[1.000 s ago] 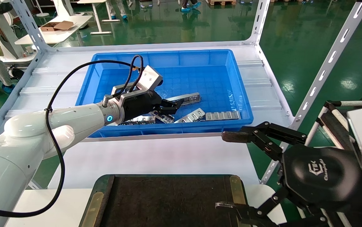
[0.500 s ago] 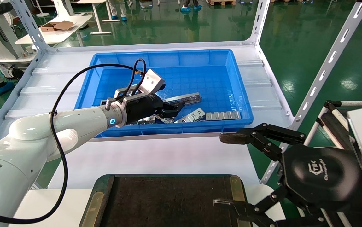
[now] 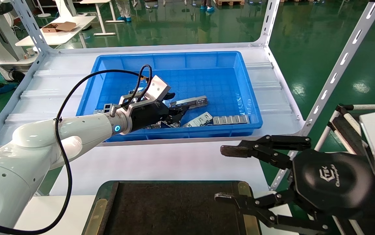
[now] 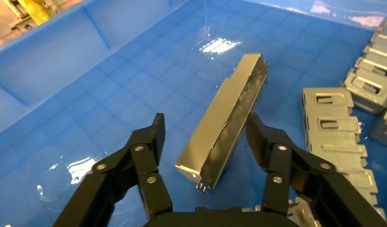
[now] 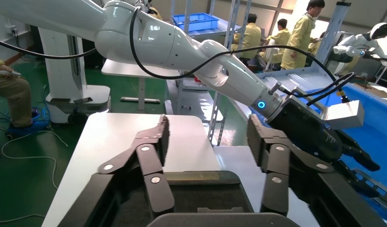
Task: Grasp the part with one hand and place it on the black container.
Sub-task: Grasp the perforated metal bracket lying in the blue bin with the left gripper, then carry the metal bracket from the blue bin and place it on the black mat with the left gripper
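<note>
The part [image 4: 227,118], a long narrow silver-grey metal strip, lies on the floor of the blue bin [image 3: 174,58]. In the head view [image 3: 190,102] it shows dark cut-outs. My left gripper [image 3: 178,117] is low in the bin. In the left wrist view it [image 4: 205,122] is open with one finger on each side of the part's near end, and the right-hand finger [image 4: 264,142] is close against it. My right gripper [image 3: 219,173] is open and empty over the right edge of the black container [image 3: 174,209], which also shows in the right wrist view [image 5: 215,194].
Other stamped pieces lie in the bin beside the part: a wider one with square cells [image 3: 230,119] [image 4: 335,127] and several more near the bin's front wall [image 3: 199,120]. White shelf posts [image 3: 337,68] stand at the right. People stand at other tables behind.
My left gripper has sunk lower in the bin, partly closing, towards the part. My right gripper has shifted a little left over the container's right edge, also partly closing.
</note>
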